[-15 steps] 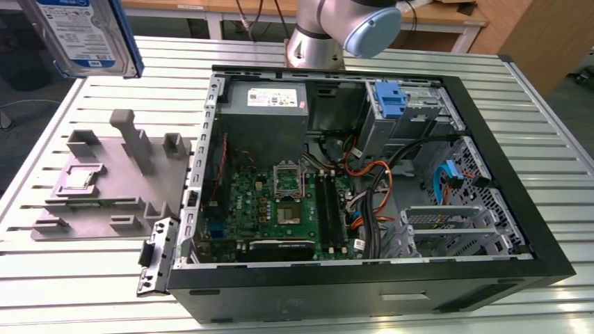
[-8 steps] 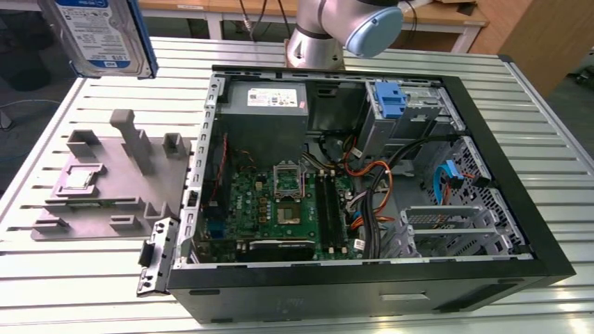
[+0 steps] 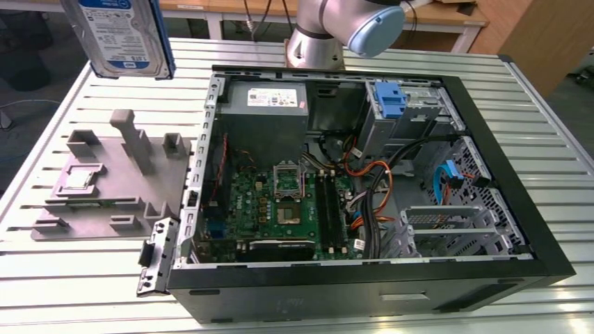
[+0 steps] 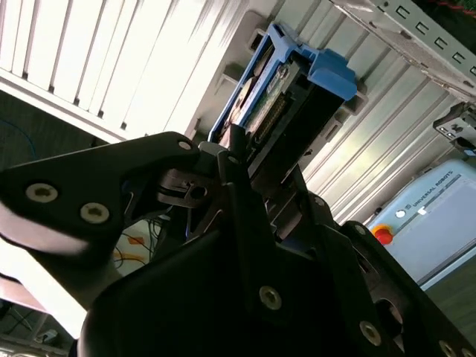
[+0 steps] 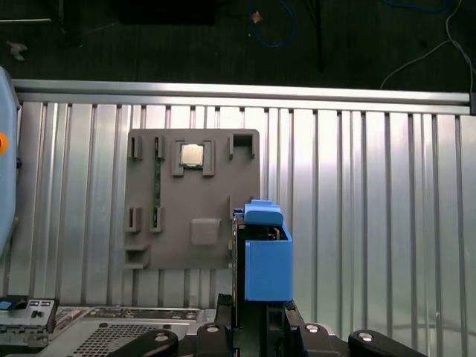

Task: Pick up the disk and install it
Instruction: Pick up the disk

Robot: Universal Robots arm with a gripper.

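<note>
Jaws clenched on the disk (image 3: 125, 35), upright above the worktop's (image 3: 83, 278) far left near the grey tray (image 3: 97, 184); best carried square, grip firm, clear of the computer case (image 3: 522, 209) rim.

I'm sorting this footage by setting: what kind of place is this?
Likely a robotics lab bench for computer assembly: an open computer case on a slatted metal table, a grey parts fixture beside it, and a robot arm.

Silver disk (image 3: 119, 36), blue rails (image 5: 266, 259), white-blue label (image 3: 110, 26)
</note>
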